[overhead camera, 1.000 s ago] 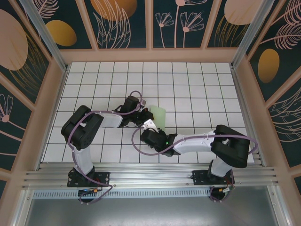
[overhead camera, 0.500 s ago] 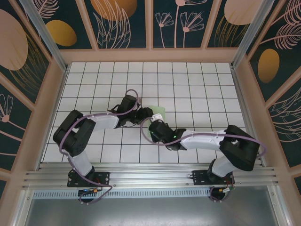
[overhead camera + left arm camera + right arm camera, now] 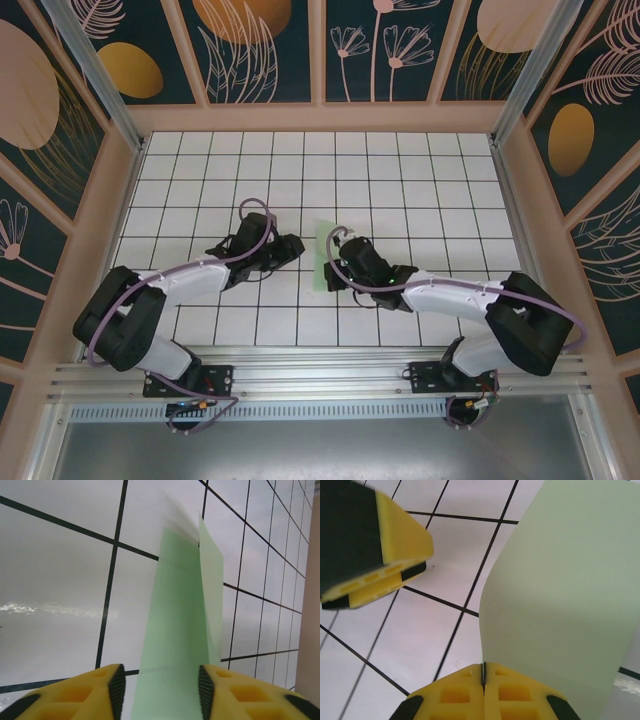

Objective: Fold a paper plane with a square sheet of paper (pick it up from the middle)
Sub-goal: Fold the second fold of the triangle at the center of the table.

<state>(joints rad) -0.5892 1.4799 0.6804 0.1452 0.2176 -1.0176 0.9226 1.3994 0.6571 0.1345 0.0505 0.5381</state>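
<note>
A white desk [image 3: 400,170] ruled in black grid lines sits between dark teal wall panels [image 3: 260,50] painted with peach plants, left, right and far. Aluminium rails [image 3: 320,372] cross its near edge.

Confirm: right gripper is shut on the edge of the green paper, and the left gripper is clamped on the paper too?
No. The right gripper is shut on the edge of the green paper, but the left gripper is not clamped on the paper: it sits apart from it, as the right wrist view shows.

square sheet of paper [image 3: 175,630] top edge blurred, bottom cut off, part hidden under right claw [image 3: 336,258]
</note>
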